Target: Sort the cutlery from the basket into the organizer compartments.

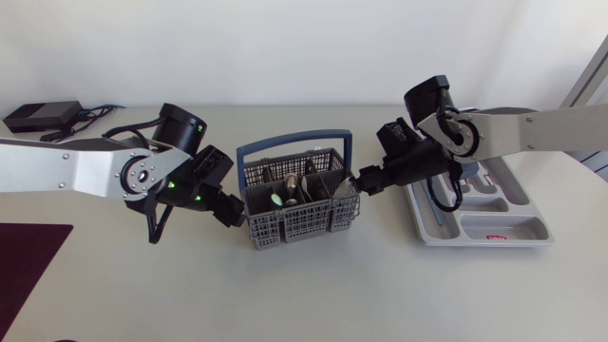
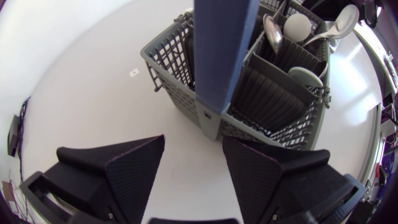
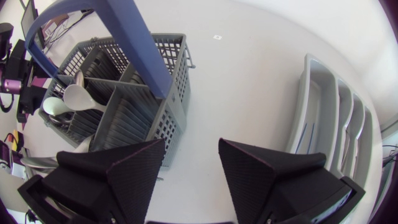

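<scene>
The grey cutlery basket (image 1: 313,223) with a blue handle (image 1: 294,142) stands mid-table, with spoons (image 1: 285,195) and other cutlery in it. My left gripper (image 1: 228,211) is open just off the basket's left wall, nothing between its fingers (image 2: 134,174). In the left wrist view the basket (image 2: 180,81) is directly ahead and spoon bowls (image 2: 298,25) stick up from it. My right gripper (image 1: 366,180) is open and empty at the basket's right side. From the right wrist, the basket (image 3: 168,81) lies ahead on one side and the grey organizer (image 3: 329,106) on the other. The organizer (image 1: 513,233) sits to the right.
A black box (image 1: 38,116) with cables lies at the back left corner. A dark maroon mat (image 1: 28,256) covers the front left. Bare table shows in front of the basket and between basket and organizer.
</scene>
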Robot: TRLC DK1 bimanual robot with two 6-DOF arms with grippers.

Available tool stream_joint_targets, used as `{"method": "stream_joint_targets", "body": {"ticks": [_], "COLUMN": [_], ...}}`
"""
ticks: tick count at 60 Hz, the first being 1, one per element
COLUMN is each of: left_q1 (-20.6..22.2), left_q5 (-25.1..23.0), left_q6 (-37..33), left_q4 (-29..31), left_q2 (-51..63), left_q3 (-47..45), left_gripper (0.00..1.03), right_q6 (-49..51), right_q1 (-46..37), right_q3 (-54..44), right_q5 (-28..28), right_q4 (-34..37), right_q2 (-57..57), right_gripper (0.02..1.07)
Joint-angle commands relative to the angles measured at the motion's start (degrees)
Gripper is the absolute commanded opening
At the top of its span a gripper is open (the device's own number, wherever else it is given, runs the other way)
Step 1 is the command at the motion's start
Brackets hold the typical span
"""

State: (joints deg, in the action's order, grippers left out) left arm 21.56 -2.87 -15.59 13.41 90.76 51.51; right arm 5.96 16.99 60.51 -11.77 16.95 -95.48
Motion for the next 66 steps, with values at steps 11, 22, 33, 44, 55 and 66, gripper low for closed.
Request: {"method": "stream_joint_targets", "body": {"ticks": [11, 22, 33, 44, 55, 66], "left_q1": [-1.0, -2.75, -4.25, -6.71, -6.18, -5.65], "left_q5": [-0.2, -0.55, -0.91, -4.6, -11.98, -19.36], "left_q6": [-1.02, -1.54, -1.46, 0.39, 7.95, 14.45], "left_q4": [-1.46, -1.28, 0.57, 6.01, 13.84, 18.5], "left_q2": [3.55, 5.83, 5.39, -1.2, -6.39, -3.31], "left_q3": [6.06, 9.23, 10.37, 10.46, 13.18, 17.49], "left_gripper": [0.65, 0.65, 0.65, 0.65, 0.65, 0.64], "right_q6": [-0.68, -0.51, -0.42, 0.55, 0.81, 0.72], "right_q1": [4.01, 5.42, 4.28, 2.61, 1.73, 1.55], "right_q3": [-3.82, -4.7, -4.61, -5.4, -5.84, -6.11], "right_q5": [-1.59, -1.94, -0.71, -0.71, -1.06, -1.41], "right_q4": [0.8, 2.03, 2.03, 2.83, 3.53, 4.14], "right_q2": [4.16, 6.01, 7.06, 9.09, 10.84, 12.43], "right_gripper": [0.66, 0.66, 0.66, 0.68, 0.69, 0.69]}}
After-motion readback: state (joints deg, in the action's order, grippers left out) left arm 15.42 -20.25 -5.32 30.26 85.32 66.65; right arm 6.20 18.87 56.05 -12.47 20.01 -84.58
